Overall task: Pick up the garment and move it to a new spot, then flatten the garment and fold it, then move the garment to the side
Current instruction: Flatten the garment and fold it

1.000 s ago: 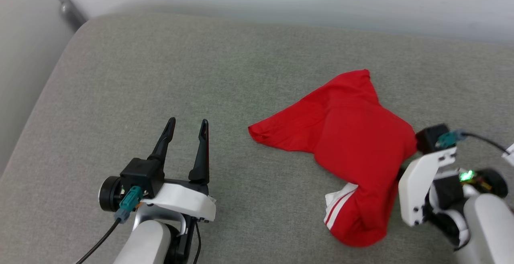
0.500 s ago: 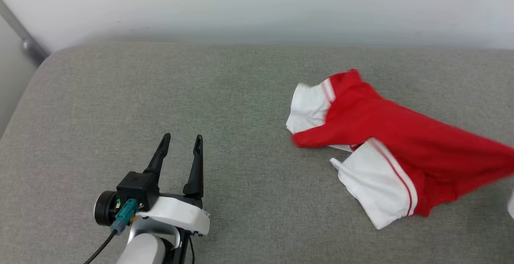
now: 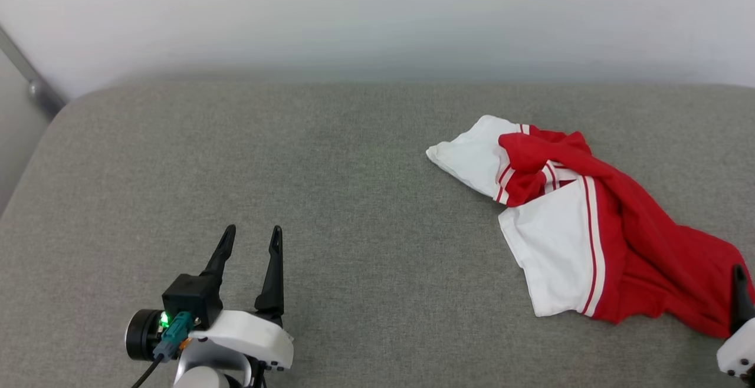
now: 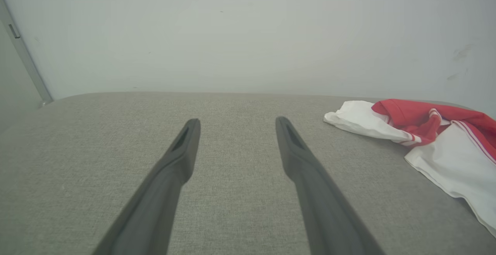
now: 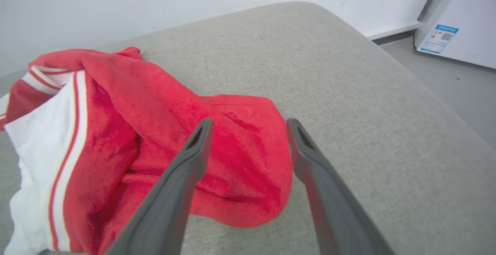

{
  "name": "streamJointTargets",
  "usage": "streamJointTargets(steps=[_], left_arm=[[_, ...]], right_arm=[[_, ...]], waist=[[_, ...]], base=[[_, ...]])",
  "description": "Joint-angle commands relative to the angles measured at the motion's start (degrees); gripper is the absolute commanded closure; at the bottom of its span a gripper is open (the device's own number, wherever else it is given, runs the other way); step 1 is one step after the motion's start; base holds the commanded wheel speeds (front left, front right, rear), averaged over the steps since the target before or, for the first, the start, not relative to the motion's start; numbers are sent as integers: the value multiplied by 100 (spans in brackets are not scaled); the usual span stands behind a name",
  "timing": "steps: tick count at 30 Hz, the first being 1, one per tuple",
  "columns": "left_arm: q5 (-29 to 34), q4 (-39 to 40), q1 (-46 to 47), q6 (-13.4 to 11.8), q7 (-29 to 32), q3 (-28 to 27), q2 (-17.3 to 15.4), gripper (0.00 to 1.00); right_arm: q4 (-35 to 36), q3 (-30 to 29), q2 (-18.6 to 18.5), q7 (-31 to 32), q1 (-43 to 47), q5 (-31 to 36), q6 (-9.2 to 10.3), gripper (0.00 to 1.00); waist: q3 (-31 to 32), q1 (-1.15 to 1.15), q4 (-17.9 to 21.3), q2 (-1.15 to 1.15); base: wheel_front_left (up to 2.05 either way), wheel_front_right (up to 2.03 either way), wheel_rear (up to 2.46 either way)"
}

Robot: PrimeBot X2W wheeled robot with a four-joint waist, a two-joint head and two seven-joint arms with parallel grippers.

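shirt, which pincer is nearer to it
Right. The right pincer is open at the red end of the shirt; the left pincer is well off to its left, over grey cushion.

Red garment (image 3: 649, 252) with white, red-striped sleeves (image 3: 548, 252).

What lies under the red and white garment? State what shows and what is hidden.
The garment lies crumpled on the grey cushion, bare around its edges. The patch beneath is covered, so nothing more can be told.

left fingers (image 4: 180, 158) apart, right fingers (image 5: 195, 158) apart
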State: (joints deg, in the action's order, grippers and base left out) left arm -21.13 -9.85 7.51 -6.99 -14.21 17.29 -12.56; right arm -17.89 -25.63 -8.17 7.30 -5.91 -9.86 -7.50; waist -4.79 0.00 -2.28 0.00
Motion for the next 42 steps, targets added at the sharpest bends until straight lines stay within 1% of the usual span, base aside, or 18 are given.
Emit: streamJointTargets(steps=[1, 5, 8, 11, 14, 17, 20, 25, 29, 31, 35, 39, 40, 41, 42], left_arm=[[-25, 11, -88, -23, 29, -14, -32, 0], [-50, 96, -243, -89, 126, -19, -96, 0], [-62, 130, -358, -116, 196, -11, -143, 0], [-80, 196, -427, -160, 259, -14, -179, 0], [-85, 253, -482, -188, 289, -5, -175, 0], [-105, 293, -484, -210, 312, 18, -154, 0], [-110, 316, -431, -208, 319, 56, -127, 0], [-65, 332, -229, -141, 306, 173, -59, 0], [-39, 293, -12, -69, 241, 253, 9, 0], [-33, 254, 115, -54, 199, 292, 68, 0], [-28, 146, 326, -4, 119, 334, 177, 0], [-54, 14, 428, 29, 30, 316, 245, 0], [-62, -21, 439, 38, 15, 311, 257, 0], [-64, -52, 446, 40, -4, 307, 263, 0], [-62, -78, 447, 45, -11, 299, 265, 0]], right_arm=[[61, 119, 5, -224, 100, 30, 2, 0], [392, 612, -29, -869, 260, 168, 2, 0], [711, 985, 32, -1046, 423, 259, 3, 0], [1123, 1283, 139, -965, 626, 330, 3, 0], [1553, 1564, 253, -720, 871, 391, 3, 0], [1770, 1892, 286, -215, 1086, 298, 3, 0], [1840, 2198, 216, 560, 1141, 61, 3, 0], [1834, 2673, -158, 2088, 806, -418, 2, 0], [1789, 3107, -495, 2996, 408, -667, 2, 0], [1680, 3283, -626, 3334, 161, -742, 2, 0], [1315, 3564, -804, 3764, -177, -819, 2, 0], [818, 3732, -839, 4120, -269, -902, 2, 0], [694, 3747, -790, 4183, -221, -963, 3, 0], [619, 3775, -781, 4210, -206, -969, 2, 52], [591, 3800, -787, 4187, -212, -976, 2, 80]], waist=[[118, 0, 35, 0], [321, 0, 77, 0], [478, 0, 109, 0], [550, 0, 136, 0], [584, 0, 157, 0], [593, 0, 158, 0], [568, 0, 134, 0], [342, 0, -43, 0], [6, 0, -253, 0], [-148, 0, -361, 0], [-393, 0, -542, 0], [-511, 0, -622, 0], [-521, 0, -626, 0], [-525, 0, -624, 0], [-525, 0, -615, 0]], base=[[0, 0, 0], [0, 0, 0], [0, 0, 0], [0, 0, 0], [0, 0, 0], [0, 0, 0], [0, 0, 0], [0, 0, 0], [0, 0, 0], [0, 0, 0], [0, 0, 0], [0, 0, 0], [0, 0, 0], [0, 0, 0], [0, 0, 0]])
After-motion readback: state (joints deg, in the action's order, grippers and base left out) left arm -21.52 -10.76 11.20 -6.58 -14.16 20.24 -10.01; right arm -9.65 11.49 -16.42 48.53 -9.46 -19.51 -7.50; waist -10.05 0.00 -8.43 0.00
